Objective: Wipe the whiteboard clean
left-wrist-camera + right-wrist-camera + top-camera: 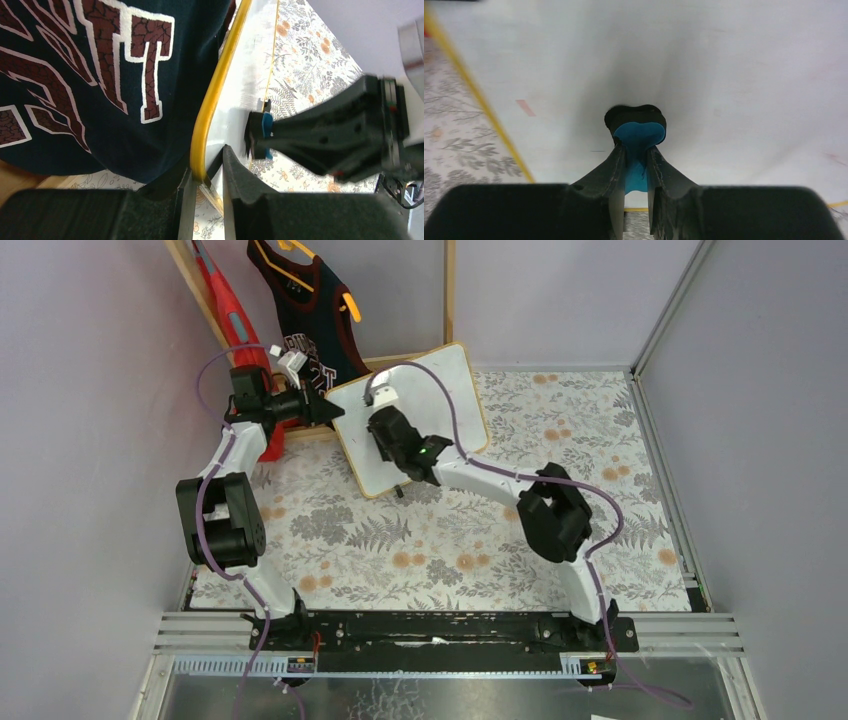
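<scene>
Whiteboard (358, 435) stood tilted, upper middle of the top view. My left claw (207, 167) pinched its yellow rim. Stiff, light, slick-faced, I judged, so the rim was the place to hold. My right claw (636, 152) squeezed a blue eraser (639, 131), seemingly flat against the board.

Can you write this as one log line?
left tool: clamps whiteboard edge | right tool: blue eraser on board | faint red marks showing
</scene>
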You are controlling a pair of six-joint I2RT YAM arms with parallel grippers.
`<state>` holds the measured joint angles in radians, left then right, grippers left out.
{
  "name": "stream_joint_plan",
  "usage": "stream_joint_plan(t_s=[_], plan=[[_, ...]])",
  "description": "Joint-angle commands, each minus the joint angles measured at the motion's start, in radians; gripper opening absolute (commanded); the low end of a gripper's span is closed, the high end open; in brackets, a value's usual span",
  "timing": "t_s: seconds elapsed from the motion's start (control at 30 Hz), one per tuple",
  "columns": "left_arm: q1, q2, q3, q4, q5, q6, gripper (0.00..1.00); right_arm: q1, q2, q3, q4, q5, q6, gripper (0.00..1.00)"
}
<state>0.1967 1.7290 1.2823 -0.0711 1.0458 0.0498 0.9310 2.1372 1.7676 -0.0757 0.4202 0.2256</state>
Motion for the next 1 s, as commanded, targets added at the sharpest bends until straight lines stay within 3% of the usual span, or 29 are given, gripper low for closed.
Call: stream_joint_plan(t_s=[0.0, 0.27, 0.67, 0.97], plan=[[-0.01, 0.018, -0.035, -0.073, -0.113, 0.128, 0.0, -0.115, -0.074, -0.082, 0.019, 0.062, 0.011, 0.0], [-0.012, 0.021, -0.037, -0.073, -0.116, 0.128, 0.0, -0.088, -0.04, -0.037, 0.022, -0.04, 0.067, 0.0], [-0.017, 0.018, -0.039, -0.073, -0.116, 0.127, 0.0, 0.072, 0.157, 0.267, -0.072, -0.048, 0.035, 0.0], [-0.019, 0.018, -0.039, -0.073, -0.117, 0.128, 0.0, 0.079, 0.16, 0.297, -0.038, -0.085, -0.017, 0.0]])
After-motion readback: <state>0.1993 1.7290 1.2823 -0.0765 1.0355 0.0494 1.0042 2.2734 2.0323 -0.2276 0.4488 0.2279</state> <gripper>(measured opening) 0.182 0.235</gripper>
